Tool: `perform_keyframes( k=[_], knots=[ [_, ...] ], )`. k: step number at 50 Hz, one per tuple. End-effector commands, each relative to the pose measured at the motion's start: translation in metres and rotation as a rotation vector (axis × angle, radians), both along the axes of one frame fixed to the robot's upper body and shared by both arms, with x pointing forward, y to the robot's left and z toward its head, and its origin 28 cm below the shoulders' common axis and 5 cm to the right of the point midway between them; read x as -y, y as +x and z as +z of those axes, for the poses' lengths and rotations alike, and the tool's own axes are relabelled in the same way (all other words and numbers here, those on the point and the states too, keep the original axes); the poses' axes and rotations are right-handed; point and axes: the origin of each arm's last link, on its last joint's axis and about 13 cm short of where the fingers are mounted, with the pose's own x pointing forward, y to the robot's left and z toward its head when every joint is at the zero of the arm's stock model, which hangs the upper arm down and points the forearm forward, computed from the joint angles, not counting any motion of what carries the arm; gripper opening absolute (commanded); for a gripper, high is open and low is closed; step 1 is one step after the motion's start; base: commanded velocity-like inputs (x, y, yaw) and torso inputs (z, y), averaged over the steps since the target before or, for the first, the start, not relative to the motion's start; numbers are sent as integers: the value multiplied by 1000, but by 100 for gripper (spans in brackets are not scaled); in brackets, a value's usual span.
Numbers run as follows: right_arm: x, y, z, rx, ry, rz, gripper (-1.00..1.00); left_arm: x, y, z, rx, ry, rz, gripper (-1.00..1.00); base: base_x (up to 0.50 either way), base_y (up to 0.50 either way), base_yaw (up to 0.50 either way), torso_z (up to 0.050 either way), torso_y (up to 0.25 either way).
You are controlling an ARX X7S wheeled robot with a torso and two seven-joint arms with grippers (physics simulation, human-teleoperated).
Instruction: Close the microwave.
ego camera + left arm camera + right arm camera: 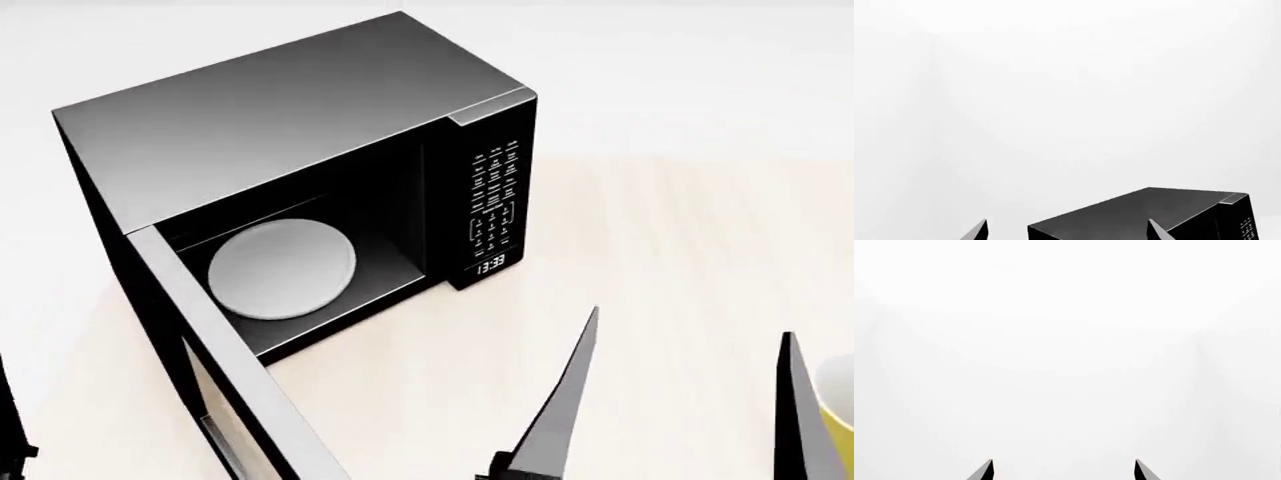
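Both grippers spread, empty: right gripper (pixel 687 400) over the table (pixel 641 260) in head view, showing the microwave (pixel 287 130) door swung wide, plate (pixel 282 268) inside; left gripper (pixel 1067 231) wrist view catches only its top.

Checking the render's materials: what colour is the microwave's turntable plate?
White, the turntable plate inside the black microwave; head view shows it best.
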Motion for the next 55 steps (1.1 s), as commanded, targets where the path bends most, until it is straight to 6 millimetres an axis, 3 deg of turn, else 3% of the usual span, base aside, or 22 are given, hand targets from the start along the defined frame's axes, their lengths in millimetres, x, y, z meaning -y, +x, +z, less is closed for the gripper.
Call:
perform_keyframes(
  k=[1,21,29,45,55],
  knots=[
    [-2,1,0,-51,2,18,100,-20,9,4,-145,74,-178,100,0,0,0,0,0],
    [-4,1,-7,-106,-26,68,100,-33,28,-9,-304,254,-355,100,0,0,0,0,0],
    [-3,-1,-9,-134,-11,150,100,-30,34,-17,-327,272,-382,100,0,0,0,0,0],
    [-2,1,-15,-152,-53,108,100,-17,51,-31,-369,294,-455,100,0,0,0,0,0],
    [0,3,-16,-163,-57,96,100,-8,51,-42,-419,336,-521,100,0,0,0,0,0]
  ],
)
